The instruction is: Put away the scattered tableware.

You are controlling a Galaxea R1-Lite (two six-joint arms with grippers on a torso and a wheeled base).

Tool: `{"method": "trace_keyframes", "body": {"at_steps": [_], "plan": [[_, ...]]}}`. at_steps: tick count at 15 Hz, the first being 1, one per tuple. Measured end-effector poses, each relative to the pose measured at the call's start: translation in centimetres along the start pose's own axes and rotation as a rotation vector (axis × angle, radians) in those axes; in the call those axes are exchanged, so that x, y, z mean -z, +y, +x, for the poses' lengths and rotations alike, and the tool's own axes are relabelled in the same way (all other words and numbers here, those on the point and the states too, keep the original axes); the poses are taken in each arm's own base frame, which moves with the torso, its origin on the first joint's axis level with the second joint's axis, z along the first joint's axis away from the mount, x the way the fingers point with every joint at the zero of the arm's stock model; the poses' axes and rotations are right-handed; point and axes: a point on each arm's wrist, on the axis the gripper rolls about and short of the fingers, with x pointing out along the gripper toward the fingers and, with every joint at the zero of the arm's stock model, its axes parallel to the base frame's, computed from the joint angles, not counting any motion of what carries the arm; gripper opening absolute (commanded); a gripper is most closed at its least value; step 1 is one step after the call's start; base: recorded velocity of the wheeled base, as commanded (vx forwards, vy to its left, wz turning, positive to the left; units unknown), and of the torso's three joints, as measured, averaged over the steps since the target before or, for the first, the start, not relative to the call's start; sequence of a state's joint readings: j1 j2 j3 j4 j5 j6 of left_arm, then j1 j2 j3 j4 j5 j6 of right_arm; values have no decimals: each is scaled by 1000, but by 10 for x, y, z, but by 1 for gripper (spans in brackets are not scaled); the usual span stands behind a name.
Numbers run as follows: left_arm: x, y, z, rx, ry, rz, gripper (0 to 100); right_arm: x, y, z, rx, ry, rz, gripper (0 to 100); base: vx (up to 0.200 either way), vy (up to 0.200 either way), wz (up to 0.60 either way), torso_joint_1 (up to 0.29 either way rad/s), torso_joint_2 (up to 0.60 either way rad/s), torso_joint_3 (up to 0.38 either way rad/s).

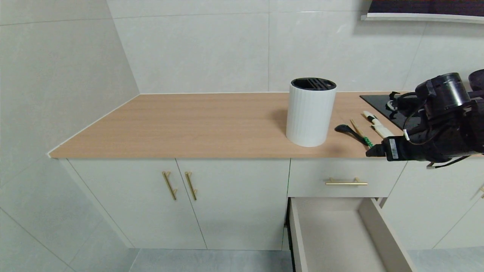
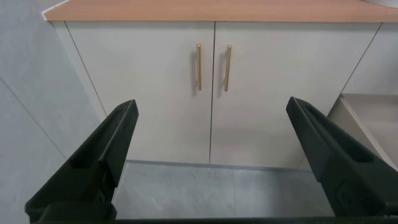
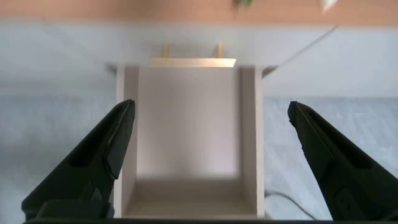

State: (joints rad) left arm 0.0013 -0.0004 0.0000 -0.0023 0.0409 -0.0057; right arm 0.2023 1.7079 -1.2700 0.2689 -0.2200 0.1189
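A black spoon (image 1: pixel 348 130), a pair of chopsticks with a green end (image 1: pixel 361 135) and a white-handled knife (image 1: pixel 376 124) lie on the wooden counter (image 1: pixel 211 124), to the right of a white ribbed utensil holder (image 1: pixel 311 113) with a black slotted top. My right gripper (image 1: pixel 373 152) hovers at the counter's front edge, just in front of the chopsticks. In the right wrist view it (image 3: pixel 211 162) stands open and empty above the pulled-out drawer (image 3: pixel 186 124). My left gripper (image 2: pixel 211 155) is open and empty, low down and facing the double cabinet doors (image 2: pixel 211 93).
The open drawer (image 1: pixel 332 234) juts out below the counter's right part, under a closed drawer with a gold handle (image 1: pixel 346 183). A black hob (image 1: pixel 378 104) sits at the far right. The doors carry two upright gold handles (image 1: pixel 179 185). Tiled walls bound the counter behind and left.
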Motion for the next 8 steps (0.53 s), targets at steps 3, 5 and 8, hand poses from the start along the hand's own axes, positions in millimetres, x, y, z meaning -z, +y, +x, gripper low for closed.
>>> {"method": "trace_keyframes", "body": {"at_steps": [3,5,8], "plan": [[0,0,0,0,0,0,100,-21,-7,29,34,-16,24,100,0,0,0,0,0,0],[0,0,0,0,0,0,100,-30,-16,52,62,-15,33,100,0,0,0,0,0,0],[0,0,0,0,0,0,100,-35,-25,83,82,-35,42,100,0,0,0,0,0,0]]}}
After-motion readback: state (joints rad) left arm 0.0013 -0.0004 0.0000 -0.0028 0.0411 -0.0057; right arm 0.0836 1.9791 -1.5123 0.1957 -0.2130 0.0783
